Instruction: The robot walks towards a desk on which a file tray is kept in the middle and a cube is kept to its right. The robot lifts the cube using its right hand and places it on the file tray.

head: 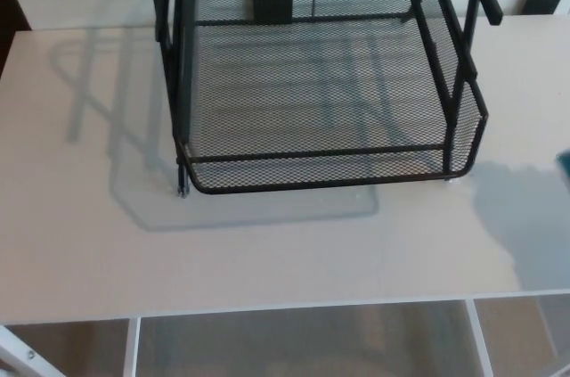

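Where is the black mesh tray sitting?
In the head view, the file tray sits centred on the white desk, toward its far edge, left of a small blue thing.

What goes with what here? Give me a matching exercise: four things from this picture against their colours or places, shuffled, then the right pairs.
Things:
1. file tray
2. desk
3. teal object
4. dark block

Descriptions:
A. cut off by the picture's right edge
B. seen through the mesh, near the top
C. black wire mesh, in the middle
D. pale and flat, bears the tray

Pairs: 1-C, 2-D, 3-A, 4-B.
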{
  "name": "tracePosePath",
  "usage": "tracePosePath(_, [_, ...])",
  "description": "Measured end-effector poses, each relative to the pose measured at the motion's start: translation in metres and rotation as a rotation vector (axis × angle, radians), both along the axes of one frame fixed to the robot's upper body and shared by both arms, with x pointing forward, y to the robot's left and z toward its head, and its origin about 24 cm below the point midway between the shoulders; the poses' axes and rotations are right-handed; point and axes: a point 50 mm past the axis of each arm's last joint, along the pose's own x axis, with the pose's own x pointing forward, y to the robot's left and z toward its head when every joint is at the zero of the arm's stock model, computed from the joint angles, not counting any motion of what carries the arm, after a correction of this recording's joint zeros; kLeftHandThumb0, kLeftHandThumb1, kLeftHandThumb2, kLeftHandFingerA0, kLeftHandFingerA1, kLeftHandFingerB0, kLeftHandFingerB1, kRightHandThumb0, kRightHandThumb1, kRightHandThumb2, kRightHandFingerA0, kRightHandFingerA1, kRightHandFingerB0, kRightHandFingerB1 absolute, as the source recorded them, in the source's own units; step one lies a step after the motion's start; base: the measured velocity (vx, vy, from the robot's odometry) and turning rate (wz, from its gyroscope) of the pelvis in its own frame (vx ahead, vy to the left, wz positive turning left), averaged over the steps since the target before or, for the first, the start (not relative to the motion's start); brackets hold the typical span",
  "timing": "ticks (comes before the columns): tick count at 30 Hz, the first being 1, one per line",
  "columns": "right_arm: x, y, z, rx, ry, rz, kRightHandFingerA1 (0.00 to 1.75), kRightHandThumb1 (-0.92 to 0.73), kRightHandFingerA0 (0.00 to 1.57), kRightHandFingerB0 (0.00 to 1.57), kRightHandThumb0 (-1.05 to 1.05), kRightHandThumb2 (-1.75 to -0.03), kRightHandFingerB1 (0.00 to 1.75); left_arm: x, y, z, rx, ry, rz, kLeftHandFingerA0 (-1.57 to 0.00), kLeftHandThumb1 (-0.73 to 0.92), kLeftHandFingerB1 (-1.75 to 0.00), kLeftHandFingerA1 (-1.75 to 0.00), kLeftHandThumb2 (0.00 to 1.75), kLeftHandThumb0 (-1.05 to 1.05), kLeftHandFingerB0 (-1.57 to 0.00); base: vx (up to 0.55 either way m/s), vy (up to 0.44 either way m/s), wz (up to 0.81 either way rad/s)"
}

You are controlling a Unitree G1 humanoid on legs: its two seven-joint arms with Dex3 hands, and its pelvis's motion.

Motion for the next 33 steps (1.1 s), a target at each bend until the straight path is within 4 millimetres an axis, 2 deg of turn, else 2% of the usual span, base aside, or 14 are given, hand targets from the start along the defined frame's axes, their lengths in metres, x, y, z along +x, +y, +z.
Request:
tracePosePath(14, [0.025,0.05,0.155,0.147,-0.518,0.149,1.5,-0.6,0.94,0.91,-0.26,-0.98,0.96,-0.001,0.001,0.001,0.004,-0.005,0.008,-0.58,0.84,-0.86,-1.01,0.8,-1.05,-0.32,0.0,0.0,0.0])
tracePosePath(15, [0.026,0.055,0.161,0.175,-0.533,0.166,1.48,-0.59,0.94,0.9,-0.23,-1.01,1.0,-0.001,0.001,0.001,0.004,-0.006,0.008,-0.66,0.63,-0.77,-0.95,1.24,-1.03,-0.32,0.0,0.0,0.0])
tracePosePath(16, [0.027,0.06,0.166,0.201,-0.543,0.183,1.48,-0.58,0.94,0.9,-0.23,-1.04,1.04,-0.001,0.001,0.001,0.004,-0.006,0.008,-0.6,0.82,-0.82,-0.97,0.79,-1.02,-0.33,0.0,0.0,0.0])
tracePosePath(18, [0.03,0.069,0.173,0.248,-0.551,0.217,1.49,-0.58,0.94,0.95,-0.22,-0.97,0.97,-0.001,0.001,0.001,0.004,-0.006,0.008,-0.59,0.84,-0.81,-0.94,0.78,-0.99,-0.35,0.0,0.0,0.0])
tracePosePath(19, [0.031,0.075,0.176,0.274,-0.549,0.235,1.38,-0.61,0.97,0.96,-0.21,-0.95,0.93,-0.001,0.001,0.001,0.003,-0.005,0.01,-0.68,0.65,-0.74,-0.93,1.26,-0.94,-0.32,0.0,0.0,0.0])
tracePosePath(20, [0.034,0.085,0.179,0.308,-0.541,0.264,1.38,-0.61,0.97,0.96,-0.21,-0.95,0.93,-0.001,0.001,0.0,0.003,-0.004,0.011,-0.68,0.65,-0.74,-0.93,1.26,-0.94,-0.32,0.0,0.0,0.0])
tracePosePath(21, [0.036,0.093,0.181,0.332,-0.535,0.289,1.38,-0.6,0.95,0.96,-0.17,-0.95,0.8,0.0,0.001,0.0,0.002,-0.006,0.011,-0.59,0.85,-0.82,-0.94,0.77,-1.05,-0.34,0.0,0.0,0.0])
tracePosePath(25, [0.044,0.127,0.186,0.382,-0.473,0.386,1.37,-0.65,0.9,0.92,-0.17,-0.86,0.8,0.0,0.0,0.0,0.0,-0.004,0.009,-0.58,0.83,-0.82,-0.95,0.76,-1.05,-0.34,0.0,0.0,0.0])
tracePosePath(26, [0.046,0.134,0.184,0.385,-0.451,0.404,1.21,-0.63,0.96,0.96,-0.16,-0.87,0.72,0.001,0.0,-0.001,-0.001,-0.004,0.009,-0.67,0.64,-0.75,-0.93,1.25,-0.95,-0.33,0.0,0.0,0.0])
tracePosePath(27, [0.047,0.14,0.183,0.387,-0.429,0.419,1.29,-0.64,0.83,0.9,-0.17,-0.81,0.66,0.001,0.0,-0.001,-0.001,-0.005,0.01,-0.57,0.82,-0.82,-0.95,0.81,-1.02,-0.36,0.01,0.004,0.06])
tracePosePath(29, [0.051,0.154,0.178,0.388,-0.375,0.446,0.84,-0.66,0.84,0.9,-0.15,-0.76,0.69,0.001,-0.001,-0.001,-0.004,-0.005,0.011,-0.6,0.83,-0.84,-0.99,0.78,-1.03,-0.35,0.0,0.0,0.0])
tracePosePath(30, [0.053,0.161,0.173,0.387,-0.337,0.461,0.91,-0.66,0.83,0.88,-0.12,-0.8,0.73,0.001,-0.001,-0.002,-0.005,-0.006,0.011,-0.6,0.84,-0.83,-0.97,0.77,-1.02,-0.37,0.0,0.0,0.0])
tracePosePath(31, [0.054,0.166,0.17,0.386,-0.312,0.468,1.3,-0.6,0.92,0.92,-0.12,-0.86,0.73,0.002,-0.001,-0.002,-0.005,-0.007,0.011,-0.59,0.85,-0.8,-0.95,0.77,-1.02,-0.34,0.0,0.0,0.0])
tracePosePath(33, [0.06,0.178,0.158,0.381,-0.234,0.482,1.3,-0.6,0.92,0.92,-0.12,-0.86,0.73,0.002,-0.002,-0.002,-0.006,-0.008,0.01,-0.59,0.85,-0.8,-0.95,0.77,-1.02,-0.34,0.0,0.0,0.0])
